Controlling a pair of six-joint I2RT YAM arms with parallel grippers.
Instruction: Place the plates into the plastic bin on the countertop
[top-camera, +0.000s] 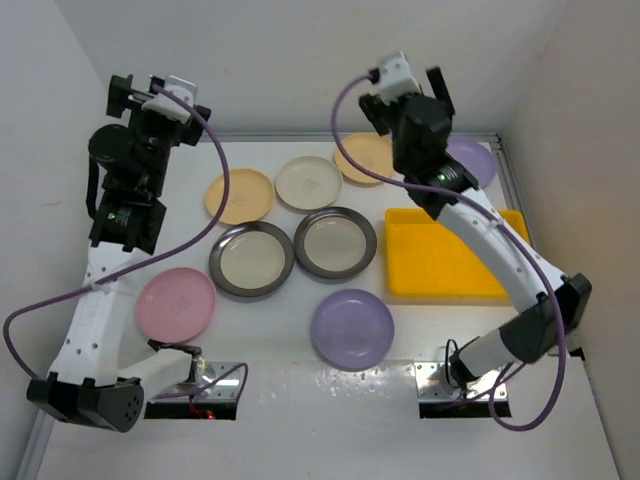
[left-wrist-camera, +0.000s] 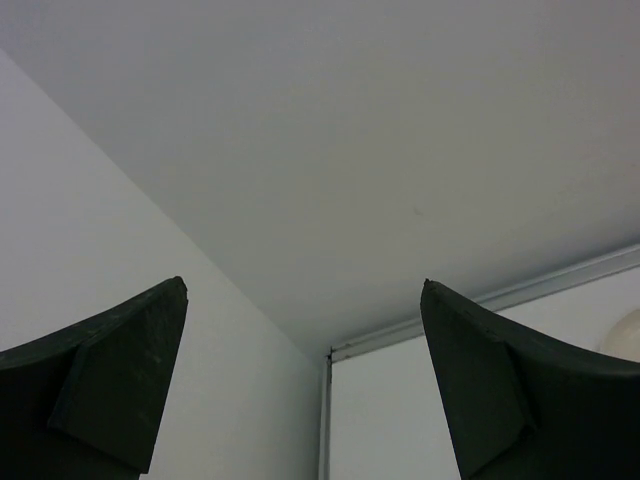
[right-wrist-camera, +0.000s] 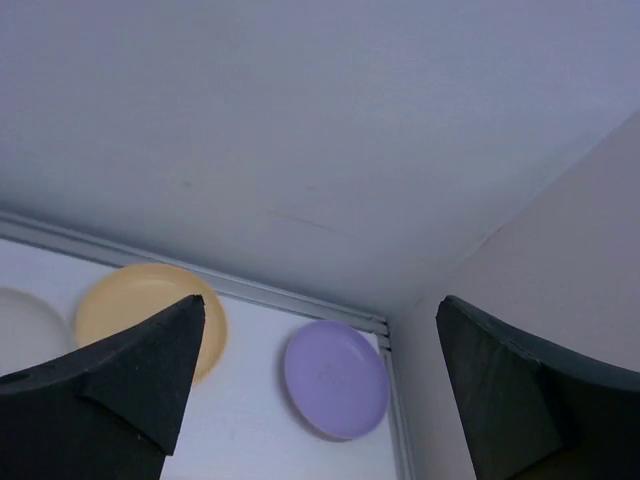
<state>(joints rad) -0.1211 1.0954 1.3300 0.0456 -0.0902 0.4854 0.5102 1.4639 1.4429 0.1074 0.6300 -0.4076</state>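
Eight plates lie on the white countertop (top-camera: 280, 340): two pale orange (top-camera: 240, 196) (top-camera: 362, 158), a cream one (top-camera: 308, 183), two dark-grey-rimmed (top-camera: 251, 259) (top-camera: 335, 243), a pink one (top-camera: 176, 303), a lilac one (top-camera: 351, 328) in front and a lilac one (top-camera: 474, 160) in the back right corner. The yellow bin (top-camera: 445, 262) is empty at the right. My left gripper (top-camera: 155, 105) (left-wrist-camera: 304, 282) is open and empty, raised high at the back left. My right gripper (top-camera: 412, 98) (right-wrist-camera: 321, 299) is open and empty, raised above the back. It faces the corner lilac plate (right-wrist-camera: 335, 378) and an orange plate (right-wrist-camera: 140, 305).
White walls close in the back and both sides. A metal strip (left-wrist-camera: 480, 305) runs along the foot of the back wall. The right arm's forearm (top-camera: 490, 235) reaches over the bin. Purple cables (top-camera: 215, 190) hang from both arms.
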